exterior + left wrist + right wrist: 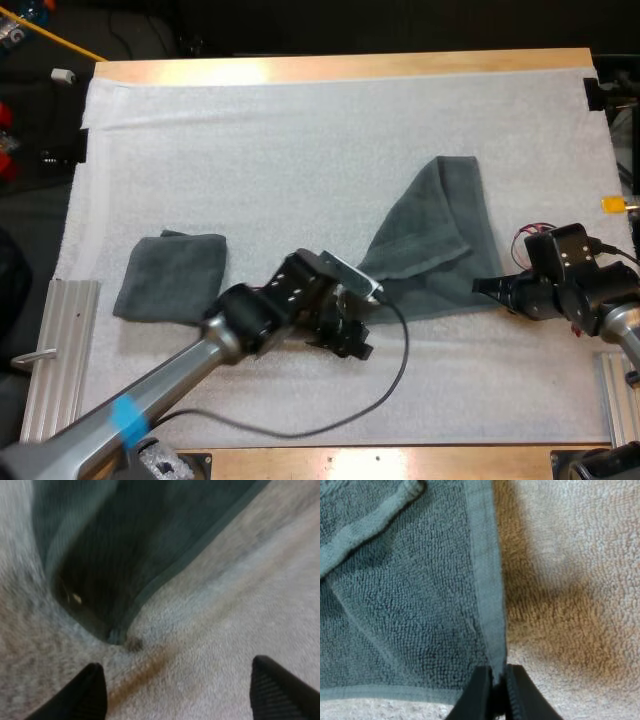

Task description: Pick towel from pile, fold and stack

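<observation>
Our right claw (494,687) is pinching a corner of the loose towel (438,240). Our left claw (180,680) stands spread over the white mat (300,130), just short of another corner. A folded towel (170,275) lies well apart, to the left. We judge this fold barely begun, with folding and stacking left.

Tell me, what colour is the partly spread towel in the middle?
The towel is dark grey-green, with a slightly paler hem; the right wrist view shows it best.
</observation>
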Robot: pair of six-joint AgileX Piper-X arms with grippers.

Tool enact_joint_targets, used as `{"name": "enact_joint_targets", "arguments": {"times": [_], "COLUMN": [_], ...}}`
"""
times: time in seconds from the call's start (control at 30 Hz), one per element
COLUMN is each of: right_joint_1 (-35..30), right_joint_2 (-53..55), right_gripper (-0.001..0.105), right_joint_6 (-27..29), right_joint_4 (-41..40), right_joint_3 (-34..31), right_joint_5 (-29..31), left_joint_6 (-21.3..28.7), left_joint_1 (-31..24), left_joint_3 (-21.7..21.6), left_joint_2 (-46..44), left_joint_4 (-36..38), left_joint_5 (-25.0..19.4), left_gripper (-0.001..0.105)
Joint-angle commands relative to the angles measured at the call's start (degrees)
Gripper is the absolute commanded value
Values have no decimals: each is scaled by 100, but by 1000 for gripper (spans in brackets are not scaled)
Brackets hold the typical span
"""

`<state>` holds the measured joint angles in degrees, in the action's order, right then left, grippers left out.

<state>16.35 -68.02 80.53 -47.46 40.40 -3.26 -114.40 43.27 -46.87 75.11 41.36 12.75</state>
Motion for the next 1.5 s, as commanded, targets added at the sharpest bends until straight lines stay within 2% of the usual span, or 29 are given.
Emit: {"name": "enact_joint_targets", "arguments": {"times": [0.0, 0.3, 0.43, 0.63, 0.77, 0.97, 1.07, 1.13, 1.17, 1.33, 1.47], "right_joint_1": [-16, -16, -16, -16, -16, -16, -16, -16, -16, -16, -16], "right_joint_2": [41, 41, 41, 41, 41, 41, 41, 41, 41, 93, 397], "right_gripper": [0, 0, 0, 0, 0, 0, 0, 0, 0, 0, 0], "right_joint_6": [64, 64, 67, 77, 77, 77, 77, 77, 77, 416, 654], "right_joint_4": [-43, -43, -43, -43, -43, -43, -43, -43, -43, -127, -398], "right_joint_3": [12, 12, 12, 12, 12, 12, 12, 12, 12, 62, 334], "right_joint_5": [51, 51, 51, 51, 51, 51, 51, 51, 51, 41, 72], "left_joint_6": [-197, -606, -682, -725, -749, -749, -749, -749, -749, -618, -367], "left_joint_1": [18, -129, -346, -529, -529, -529, -529, -529, -529, -529, -529], "left_joint_3": [-32, -32, -32, -32, -32, -32, -32, -32, -32, -32, -32], "left_joint_2": [116, 1193, 1366, 1614, 1873, 1947, 1947, 1947, 1944, 1611, 904], "left_joint_4": [-108, -549, -797, -1025, -1050, -1033, -1030, -984, -968, -709, -411], "left_joint_5": [35, 36, 52, 581, 856, 857, 857, 857, 857, 857, 901], "left_gripper": [59, 58, 52, 37, 37, 36, 24, 4, 1, 0, 0]}}
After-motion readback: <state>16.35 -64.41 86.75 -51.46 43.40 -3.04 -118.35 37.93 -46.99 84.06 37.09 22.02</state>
